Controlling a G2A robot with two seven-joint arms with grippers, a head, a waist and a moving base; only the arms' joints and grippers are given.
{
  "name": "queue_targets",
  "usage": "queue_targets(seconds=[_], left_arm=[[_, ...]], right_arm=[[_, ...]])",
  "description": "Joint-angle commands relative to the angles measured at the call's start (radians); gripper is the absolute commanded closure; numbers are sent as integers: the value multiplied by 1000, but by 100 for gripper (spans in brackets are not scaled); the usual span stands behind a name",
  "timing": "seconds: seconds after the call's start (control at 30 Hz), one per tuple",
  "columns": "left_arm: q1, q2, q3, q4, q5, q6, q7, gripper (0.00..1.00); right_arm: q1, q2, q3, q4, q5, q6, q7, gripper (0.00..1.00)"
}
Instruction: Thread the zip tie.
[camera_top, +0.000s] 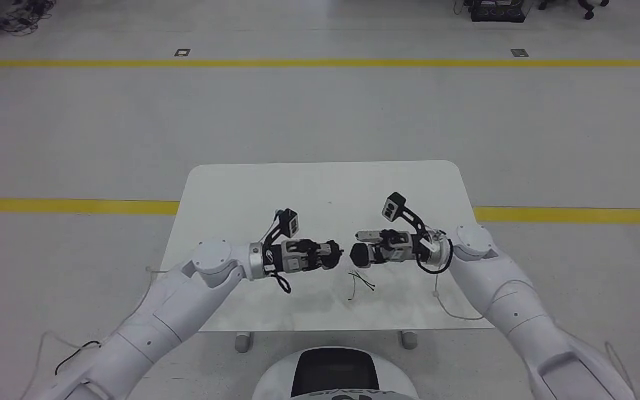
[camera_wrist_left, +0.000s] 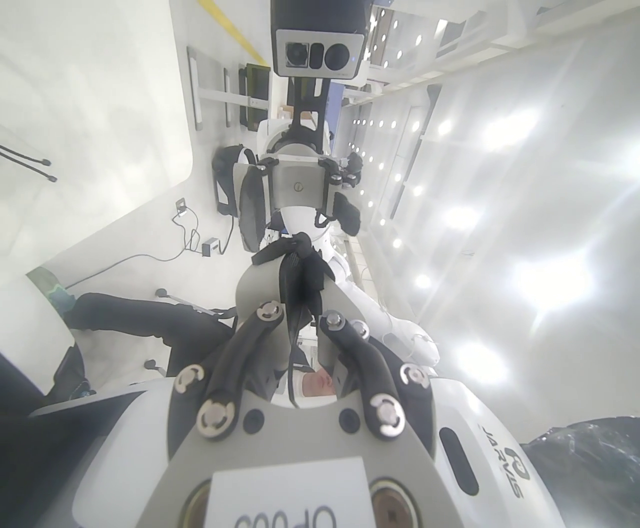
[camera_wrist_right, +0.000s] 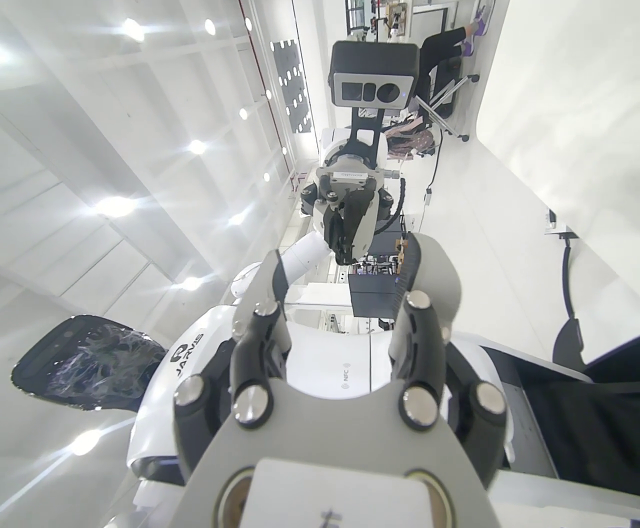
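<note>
Above the white table (camera_top: 250, 190) my two grippers face each other tip to tip. My left gripper (camera_top: 330, 253) (camera_wrist_left: 300, 260) is shut on a black zip tie (camera_wrist_left: 292, 250), which bunches up in a loop at its fingertips. Seen from the right wrist, that zip tie (camera_wrist_right: 342, 235) is a dark strip pinched in the left gripper (camera_wrist_right: 345, 250). My right gripper (camera_top: 358, 252) (camera_wrist_right: 345, 257) is open, its two fingers spread wide with nothing between them, a short gap from the tie. From the left wrist it (camera_wrist_left: 297, 210) appears just beyond the tie.
Three loose black zip ties (camera_top: 360, 283) (camera_wrist_left: 30, 162) lie on the table under the grippers, near the front edge. Yellow floor lines run behind the table.
</note>
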Motion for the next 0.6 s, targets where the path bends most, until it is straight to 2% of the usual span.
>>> queue_targets(seconds=[0.0,0.27,0.37,0.57], left_arm=[[9,4,-15,3,-9,-7,-3,100],[15,6,-24,7,-17,-12,-13,100],[22,5,-23,2,0,-18,19,100],[49,23,-81,9,24,-79,-8,100]], right_arm=[[-6,3,10,-5,-2,-2,-2,0],[-6,3,10,-5,-2,-2,-2,0],[-6,3,10,-5,-2,-2,-2,0],[-6,3,10,-5,-2,-2,-2,0]])
